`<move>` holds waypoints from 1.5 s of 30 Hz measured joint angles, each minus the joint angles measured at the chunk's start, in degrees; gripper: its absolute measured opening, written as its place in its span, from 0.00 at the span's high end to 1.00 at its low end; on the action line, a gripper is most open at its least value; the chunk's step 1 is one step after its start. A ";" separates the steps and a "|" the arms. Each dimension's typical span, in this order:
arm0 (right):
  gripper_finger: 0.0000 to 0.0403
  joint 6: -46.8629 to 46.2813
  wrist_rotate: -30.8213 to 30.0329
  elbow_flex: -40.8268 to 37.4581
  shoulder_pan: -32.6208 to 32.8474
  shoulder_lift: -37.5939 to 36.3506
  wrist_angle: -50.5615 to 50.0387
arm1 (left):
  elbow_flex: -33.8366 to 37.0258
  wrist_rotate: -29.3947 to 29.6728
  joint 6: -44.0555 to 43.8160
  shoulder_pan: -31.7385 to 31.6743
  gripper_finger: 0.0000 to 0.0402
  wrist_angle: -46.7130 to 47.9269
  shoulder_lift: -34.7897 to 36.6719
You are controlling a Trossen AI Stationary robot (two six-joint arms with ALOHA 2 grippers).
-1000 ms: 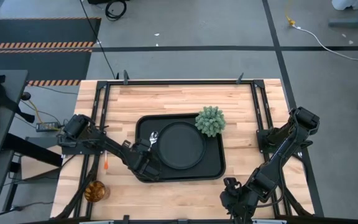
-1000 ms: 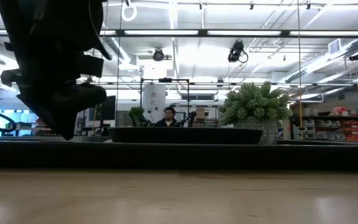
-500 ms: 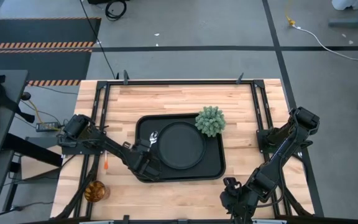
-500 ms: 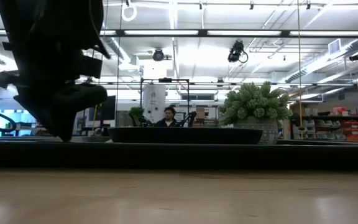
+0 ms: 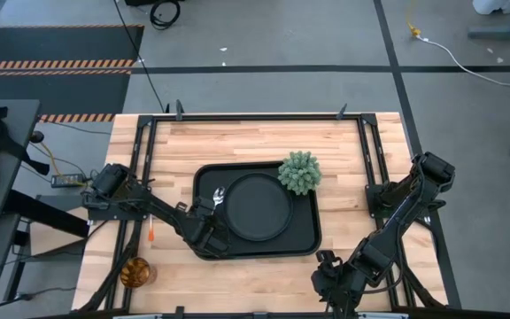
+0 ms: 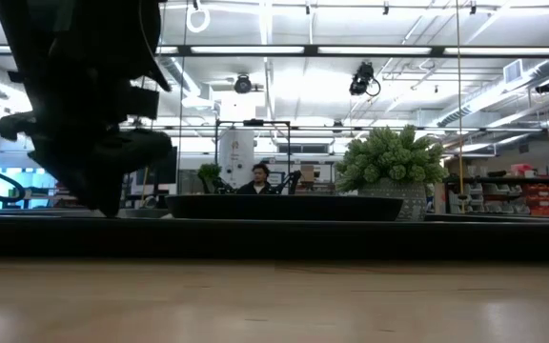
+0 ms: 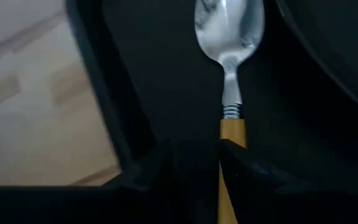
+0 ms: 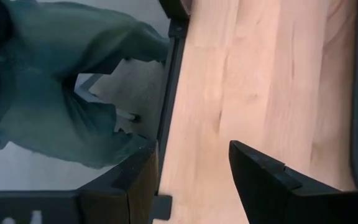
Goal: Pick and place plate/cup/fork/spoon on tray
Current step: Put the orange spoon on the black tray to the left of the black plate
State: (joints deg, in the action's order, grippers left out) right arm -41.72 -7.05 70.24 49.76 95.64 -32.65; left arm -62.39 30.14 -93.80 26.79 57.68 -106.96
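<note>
Two utensils differ in visibility: the fork (image 5: 151, 232) shows only as a thin red sliver on the tabletop (image 5: 255, 142), its head hidden. The spoon (image 7: 230, 74) lies on the tray (image 5: 308, 244), lengthwise between rim and plate (image 5: 257, 206), its handle flanked by the left gripper's (image 7: 194, 165) parted fingers. The cup (image 5: 134, 271) stands near the tabletop's edge. The right gripper (image 8: 191, 168) is open.

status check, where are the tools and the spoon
Left tool open over tray, spoon lying between its fingers. Right tool open, idle at table's near edge. Fork, cup off tray.
</note>
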 joint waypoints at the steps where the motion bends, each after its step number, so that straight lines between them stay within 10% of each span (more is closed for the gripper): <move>1: 0.49 0.21 -0.69 0.02 0.04 0.00 -0.01 | -0.01 0.04 0.28 0.02 0.65 -0.49 -0.54; 45: 0.49 1.30 -0.68 0.02 -0.24 -0.01 0.81 | -4.79 -6.97 13.78 3.75 0.65 -10.29 -2.08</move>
State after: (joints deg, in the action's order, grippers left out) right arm -40.42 -7.73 70.26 49.52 95.62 -31.83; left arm -67.18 23.16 -80.02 30.54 47.38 -109.03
